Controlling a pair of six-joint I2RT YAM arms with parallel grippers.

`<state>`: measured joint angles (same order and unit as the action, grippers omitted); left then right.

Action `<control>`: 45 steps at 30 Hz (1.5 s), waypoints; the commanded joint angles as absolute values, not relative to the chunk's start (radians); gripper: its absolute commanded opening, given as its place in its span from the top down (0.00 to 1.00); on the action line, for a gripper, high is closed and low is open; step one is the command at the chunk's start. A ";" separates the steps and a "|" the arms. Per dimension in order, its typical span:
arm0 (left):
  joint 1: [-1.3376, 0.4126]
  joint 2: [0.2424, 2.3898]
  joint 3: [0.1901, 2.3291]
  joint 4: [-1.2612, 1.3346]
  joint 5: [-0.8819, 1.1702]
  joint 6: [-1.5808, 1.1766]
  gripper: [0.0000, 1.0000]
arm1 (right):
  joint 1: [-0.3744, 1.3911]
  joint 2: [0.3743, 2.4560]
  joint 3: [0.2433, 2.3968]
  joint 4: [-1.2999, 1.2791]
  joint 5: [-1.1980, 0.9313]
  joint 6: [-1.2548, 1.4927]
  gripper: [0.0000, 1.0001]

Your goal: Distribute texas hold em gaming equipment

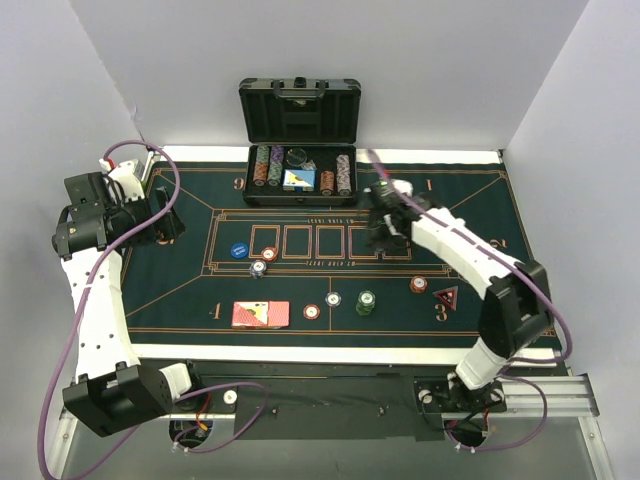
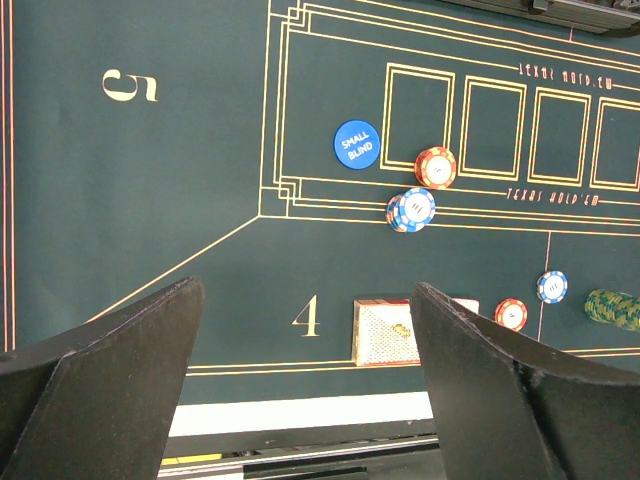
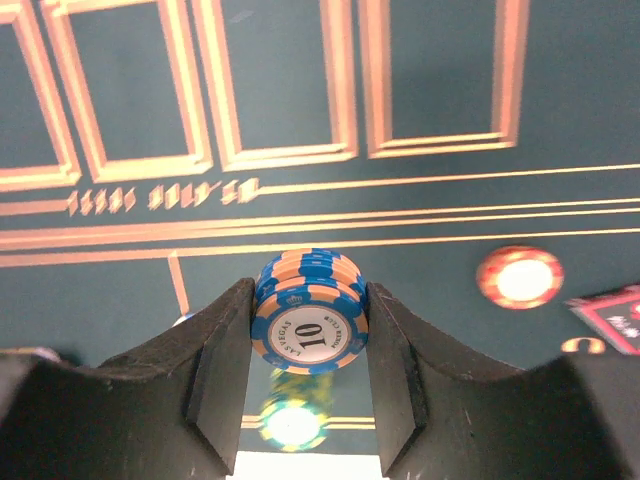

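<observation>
My right gripper (image 3: 310,330) is shut on a small stack of blue-and-orange "10" poker chips (image 3: 310,312) and holds it above the green felt; in the top view the right gripper (image 1: 384,236) hangs over the right end of the row of card boxes. Below it lie a red chip (image 3: 519,277), the dark red triangular marker (image 3: 610,318) and a green chip stack (image 3: 293,420). My left gripper (image 2: 305,380) is open and empty, high above seat 4. Red-backed cards (image 2: 385,332), the blue small-blind disc (image 2: 357,144), a red chip (image 2: 436,167) and a blue chip stack (image 2: 411,209) lie ahead of it.
The open black case (image 1: 299,125) with racked chip rows stands at the back centre. Along the front line lie cards (image 1: 260,314), a red chip (image 1: 312,311), a blue-white chip (image 1: 333,299), a green stack (image 1: 366,302), a red chip (image 1: 418,285) and the marker (image 1: 445,297).
</observation>
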<state>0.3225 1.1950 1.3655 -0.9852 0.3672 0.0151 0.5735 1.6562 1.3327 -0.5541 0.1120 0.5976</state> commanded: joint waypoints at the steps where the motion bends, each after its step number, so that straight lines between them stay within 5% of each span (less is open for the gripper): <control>1: 0.331 1.192 1.370 -0.968 0.365 0.035 0.04 | 0.384 1.548 1.217 -0.588 0.164 0.615 0.73; 10: 0.331 1.207 1.358 -0.953 0.379 0.031 0.04 | 0.104 1.520 0.996 -0.488 0.202 0.675 0.74; 39: 0.330 1.207 1.339 -0.933 0.374 0.038 0.04 | 0.091 1.657 0.920 -0.380 0.272 0.779 0.73; 41: 0.331 1.207 1.339 -0.933 0.374 0.038 0.04 | 0.091 1.660 0.916 -0.379 0.268 0.781 0.71; 45: 0.331 1.213 1.335 -0.931 0.374 0.037 0.04 | 0.091 1.652 0.907 -0.379 0.264 0.785 0.50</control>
<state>0.3225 1.2125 1.3315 -0.9756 0.3664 0.0341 0.0921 1.6550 0.9234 -0.3569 0.2321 0.7666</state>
